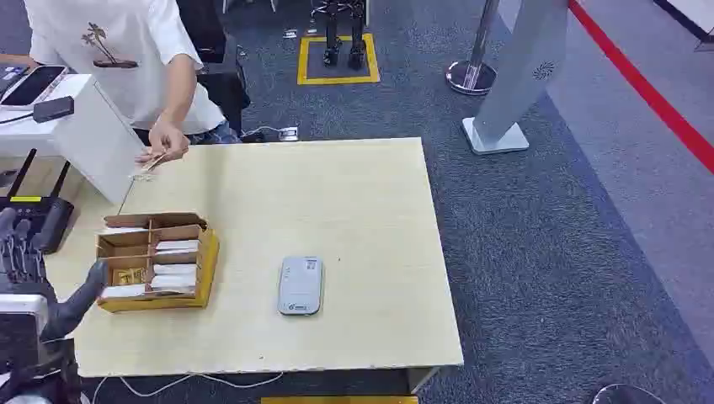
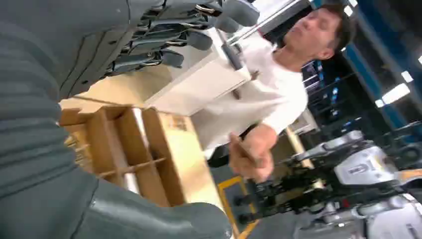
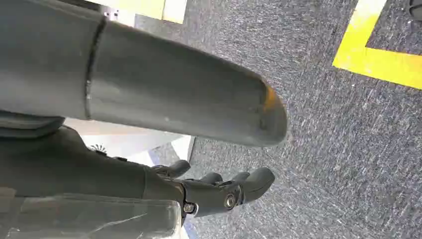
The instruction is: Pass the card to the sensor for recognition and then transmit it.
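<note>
Cardboard box (image 1: 157, 261) near the tabletop (image 1: 354, 202) left edge, compartments holding white cards (image 1: 175, 247). Left hand (image 1: 38, 282) beside it, spread, empty. Right hand (image 3: 219, 191) hangs loosely curled, empty.

Matt pale wood table (image 1: 354, 210), brown cardboard box (image 1: 156, 261), rough grey carpet (image 1: 547, 252).

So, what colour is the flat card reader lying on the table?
Light grey card reader, clearest in the head view.

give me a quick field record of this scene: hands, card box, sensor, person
left hand: open, beside the card box, holding nothing
right hand: hanging over the carpet, holding nothing
card box: on the table, white cards in its compartments
sensor: flat on the table, right of the box
person's hand: holds a card at the far edge
</note>
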